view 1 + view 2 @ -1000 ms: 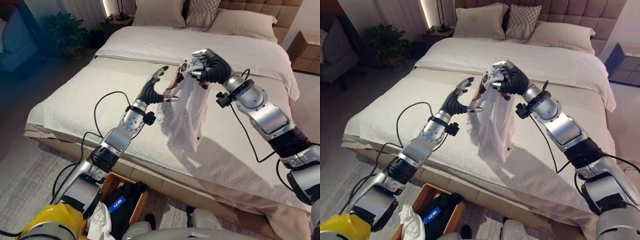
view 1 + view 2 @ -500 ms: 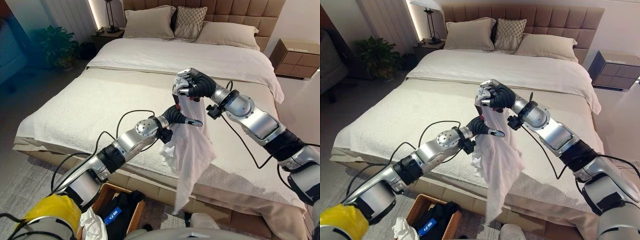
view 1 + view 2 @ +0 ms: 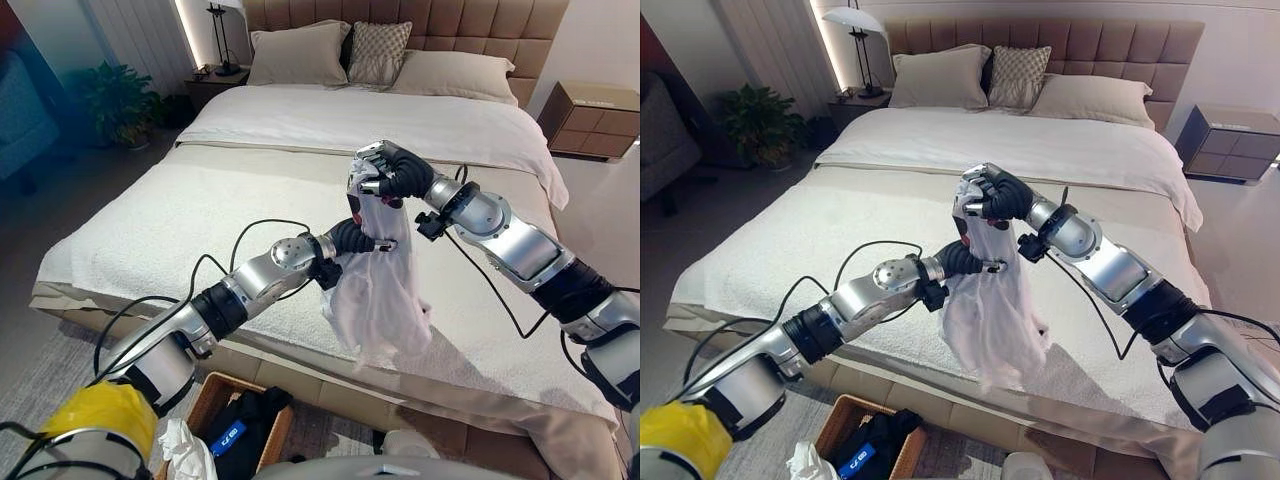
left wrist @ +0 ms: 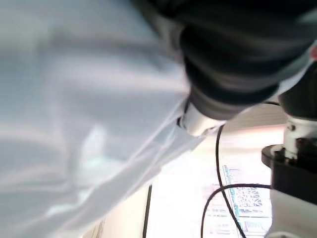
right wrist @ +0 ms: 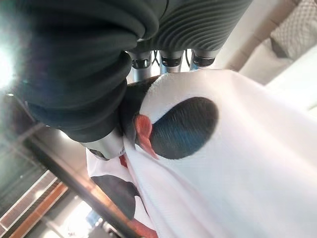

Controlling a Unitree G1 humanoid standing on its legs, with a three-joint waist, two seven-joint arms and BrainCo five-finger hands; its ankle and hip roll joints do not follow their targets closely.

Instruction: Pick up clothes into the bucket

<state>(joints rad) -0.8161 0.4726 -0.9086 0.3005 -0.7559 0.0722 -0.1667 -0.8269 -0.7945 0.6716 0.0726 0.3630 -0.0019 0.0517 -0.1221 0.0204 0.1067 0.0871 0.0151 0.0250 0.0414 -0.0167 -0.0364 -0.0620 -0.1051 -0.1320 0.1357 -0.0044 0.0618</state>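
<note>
- The right hand (image 3: 385, 170) was raised over the middle of the bed (image 3: 150, 220), its fingers curled tightly round the bunched top of a white garment (image 3: 380, 290). The right wrist view confirmed the grasp: cloth with a dark and red print was gathered against the palm.
- The garment hung freely below that hand, its lower hem clear of the bedcover or only just beside it; contact could not be determined.
- The left hand (image 3: 975, 262) was at the upper part of the hanging cloth, just below the right hand. A silver finger projected across the fabric. The left wrist view showed white cloth lying against the hand, but whether the fingers had closed on it could not be told.
- A wooden bucket (image 3: 205, 400) stood on the floor at the near edge of the bed, already holding dark and white items.
- Assessment: the lift was complete and the left hand was closing on the cloth; the garment was not yet over the bucket.
- The next move would call for gripping the cloth with the left hand too, before bringing it back and down towards the bucket, keeping the trailing hem off the bed edge, then releasing over the opening.
</note>
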